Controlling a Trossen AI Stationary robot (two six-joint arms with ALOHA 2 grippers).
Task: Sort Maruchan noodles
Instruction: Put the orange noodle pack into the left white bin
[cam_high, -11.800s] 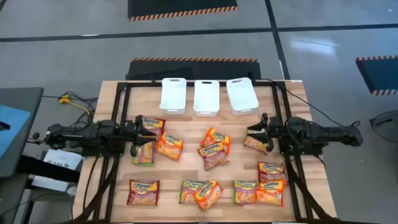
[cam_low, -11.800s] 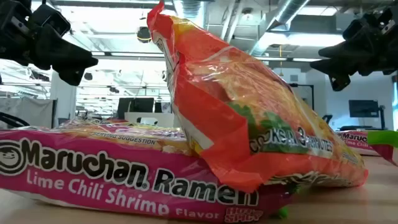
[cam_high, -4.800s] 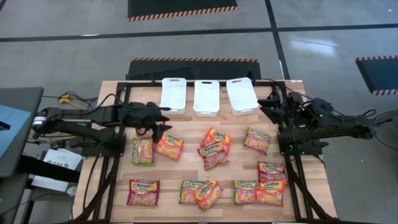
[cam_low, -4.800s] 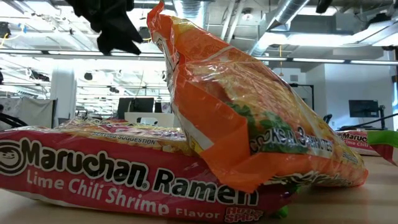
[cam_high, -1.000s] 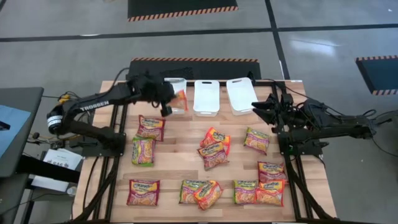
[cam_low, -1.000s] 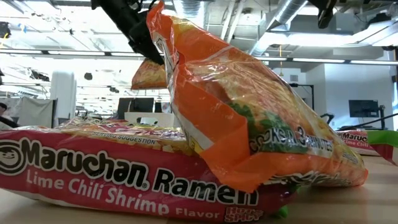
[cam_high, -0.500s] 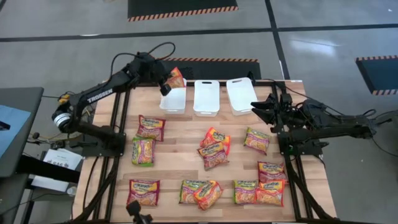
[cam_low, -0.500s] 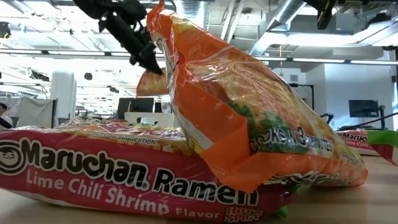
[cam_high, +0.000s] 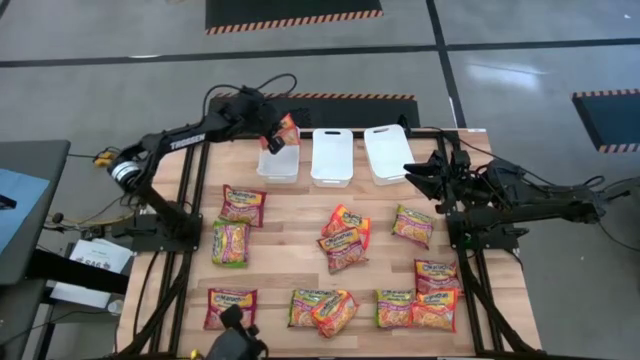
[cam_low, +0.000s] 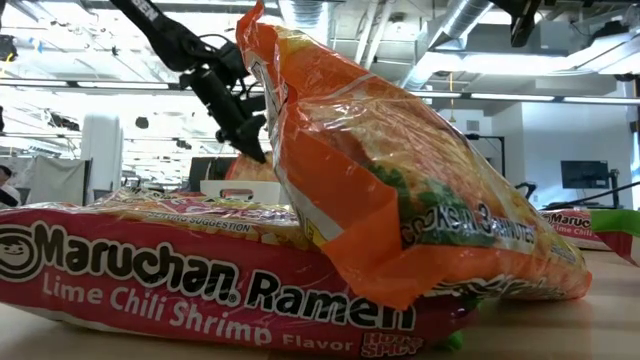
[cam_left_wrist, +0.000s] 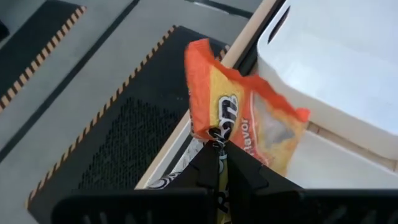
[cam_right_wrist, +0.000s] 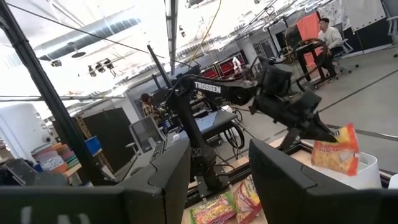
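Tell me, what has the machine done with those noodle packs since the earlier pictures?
The left pincer took an orange pack from the table's left side, lifted it and carried it to the far edge, where it now hangs over the left bin, not yet dropped. The right pincer rose from above a pack on the table's right side. The other packs and the bins stayed put.

Low view: the tilted orange packet (cam_low: 400, 190) hides most of the table behind it, and the held packet (cam_low: 250, 168) shows only as a sliver at its edge. The pink packet (cam_low: 200, 275) is cut off at the left edge. Left wrist view: the left gripper (cam_left_wrist: 217, 163) has its fingers cropped at the bottom. Right wrist view: the people in the background (cam_right_wrist: 328, 32) are too small to tell. High view: packet flavour text is unreadable.
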